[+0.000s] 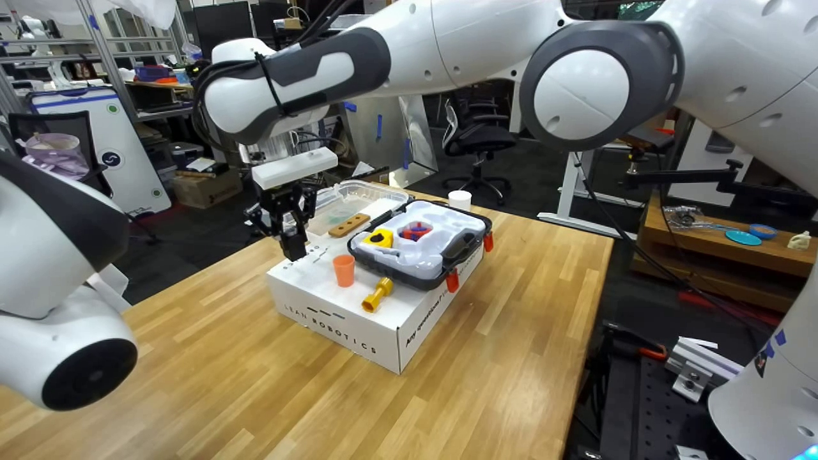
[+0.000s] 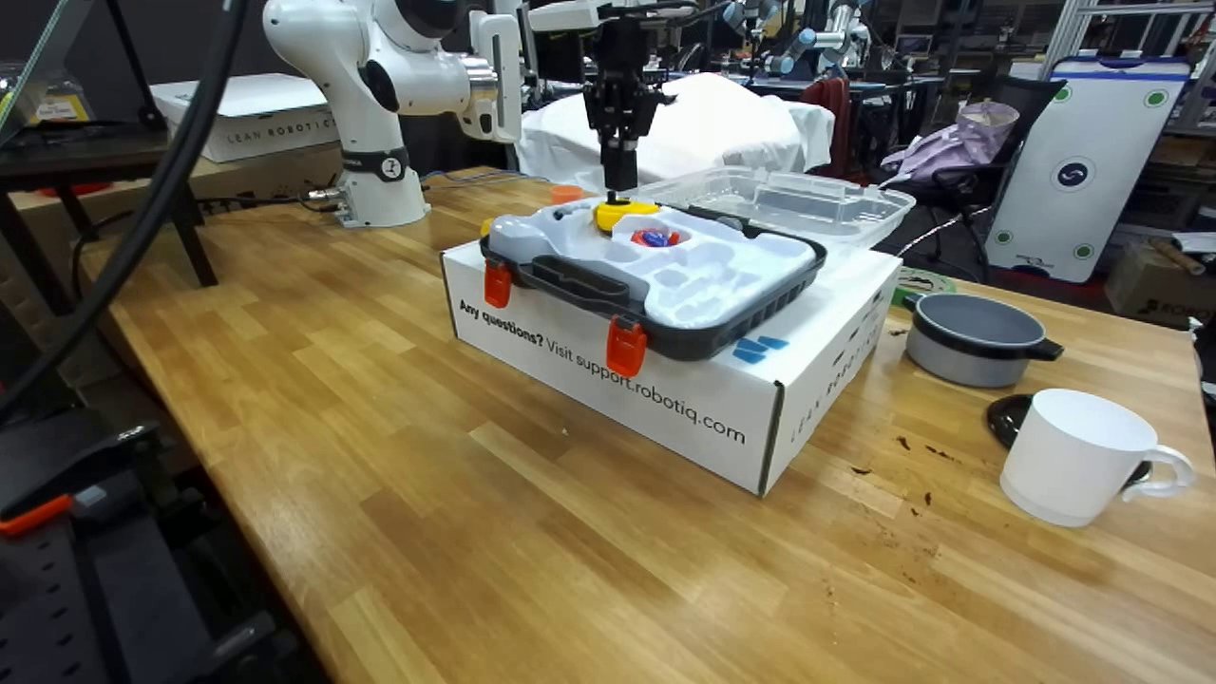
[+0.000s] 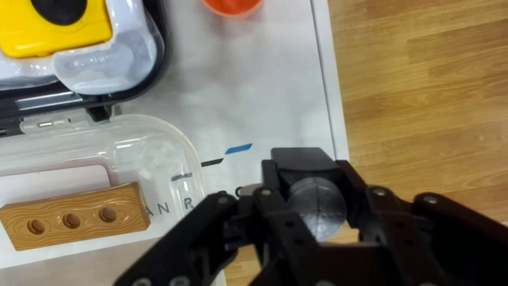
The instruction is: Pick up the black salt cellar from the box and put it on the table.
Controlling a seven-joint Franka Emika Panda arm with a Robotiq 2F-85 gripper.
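Observation:
My gripper (image 1: pixel 289 220) is shut on the black salt cellar (image 1: pixel 294 246). In the wrist view the gripper (image 3: pixel 311 174) has its fingers on both sides of the salt cellar (image 3: pixel 317 206), whose grey round end and dark body show between them. In an exterior view the salt cellar (image 2: pixel 620 169) hangs upright below the gripper (image 2: pixel 617 138), in the air. The white box (image 1: pixel 339 329) stands on the wooden table (image 1: pixel 486 358). In the wrist view the salt cellar overlaps the edge of the box (image 3: pixel 254 87), with table beyond. Its height above the box is hard to tell.
On the box are an open toy case (image 1: pixel 422 278) with a clear lid (image 2: pixel 779 199), an orange cup (image 1: pixel 344 271), a yellow tool (image 1: pixel 377 295) and a brown block (image 3: pixel 75 216). A pot (image 2: pixel 978 342) and white mug (image 2: pixel 1073 456) stand beside it. Another arm (image 1: pixel 57 306) is nearby.

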